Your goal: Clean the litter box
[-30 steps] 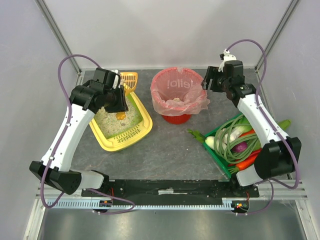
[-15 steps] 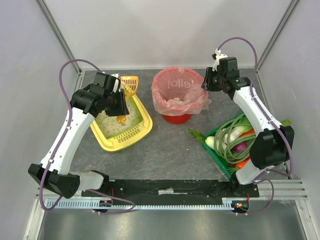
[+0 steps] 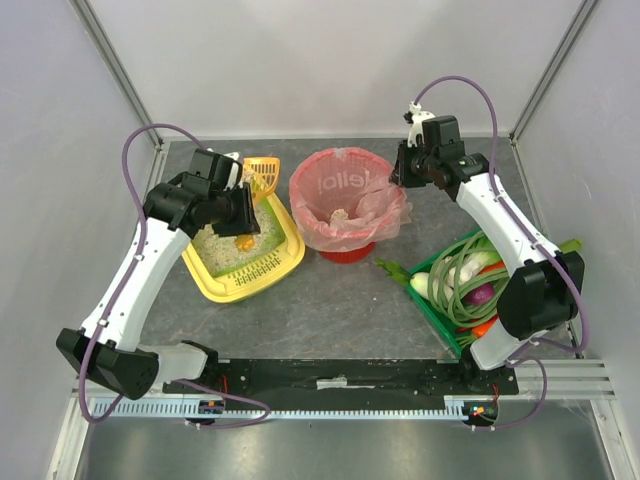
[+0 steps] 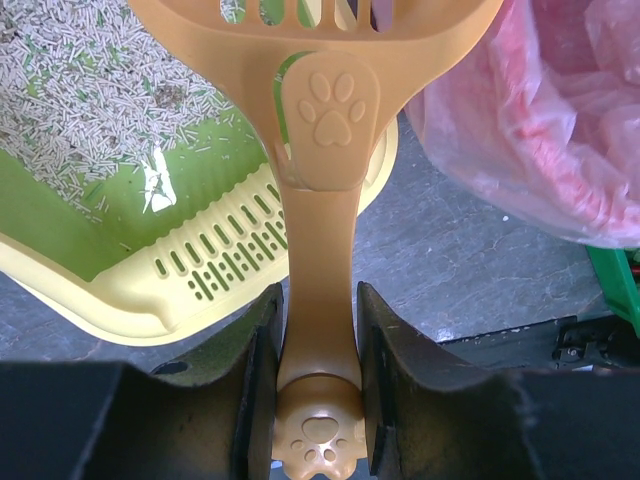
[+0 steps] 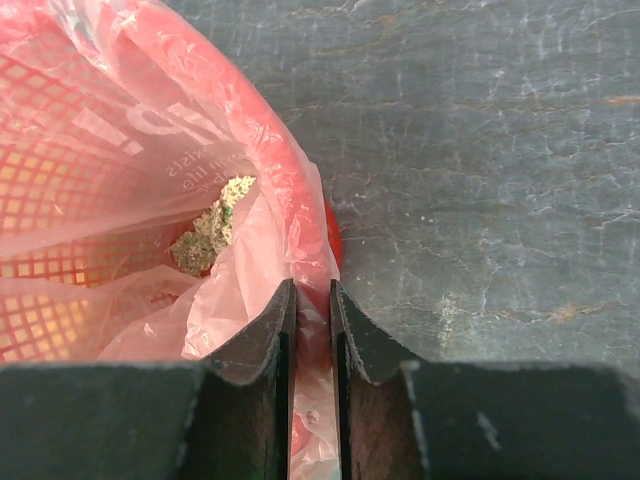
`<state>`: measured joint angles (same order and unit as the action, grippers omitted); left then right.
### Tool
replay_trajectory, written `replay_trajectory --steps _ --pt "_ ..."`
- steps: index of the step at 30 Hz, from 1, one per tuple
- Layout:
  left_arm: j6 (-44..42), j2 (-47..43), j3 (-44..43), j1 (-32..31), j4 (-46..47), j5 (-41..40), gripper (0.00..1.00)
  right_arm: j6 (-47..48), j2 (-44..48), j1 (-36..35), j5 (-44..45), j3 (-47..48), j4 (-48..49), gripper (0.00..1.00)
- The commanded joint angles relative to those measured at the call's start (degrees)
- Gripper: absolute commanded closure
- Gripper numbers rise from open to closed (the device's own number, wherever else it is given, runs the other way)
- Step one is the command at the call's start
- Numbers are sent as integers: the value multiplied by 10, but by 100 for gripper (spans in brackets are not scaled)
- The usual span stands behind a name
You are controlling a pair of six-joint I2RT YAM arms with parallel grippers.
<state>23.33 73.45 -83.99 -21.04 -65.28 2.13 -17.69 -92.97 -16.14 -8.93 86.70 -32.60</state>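
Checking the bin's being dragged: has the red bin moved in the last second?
Yes, the red bin slid left, closer to the litter box.

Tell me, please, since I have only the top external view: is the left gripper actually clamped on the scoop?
Observer: Yes. The left wrist view shows the left gripper shut on the scoop, on the handle just above its paw-print end.
Operator: Thank you. What exactly is the right gripper gripping?
Observer: In the right wrist view, the right gripper pinches the pink bag where it folds over the rim of the red bin.
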Motion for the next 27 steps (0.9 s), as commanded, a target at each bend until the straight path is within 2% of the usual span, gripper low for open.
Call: replay_trajectory --steps 1,9,11,14,19,24,27 --pt "12 -23 -6 -2 27 11 98 7 -14 -14 -21 26 -31 84" --pt "-26 -5 -43 -23 17 -19 98 1 -30 -39 -14 35 -30 82" --pt "-37 6 -64 -36 8 -48 98 -1 -27 -42 2 35 -29 76" --pt "-46 23 -93 -59 -2 -77 98 -11 -20 -42 18 32 -23 73" --pt "-50 47 -124 -81 -4 -82 98 -31 -15 -42 11 23 -4 54" --pt "-55 69 -141 -98 2 -91 98 -61 24 -41 49 8 31 32" --pt "-72 91 -163 -110 -2 -101 98 -69 47 -42 77 6 46 29"
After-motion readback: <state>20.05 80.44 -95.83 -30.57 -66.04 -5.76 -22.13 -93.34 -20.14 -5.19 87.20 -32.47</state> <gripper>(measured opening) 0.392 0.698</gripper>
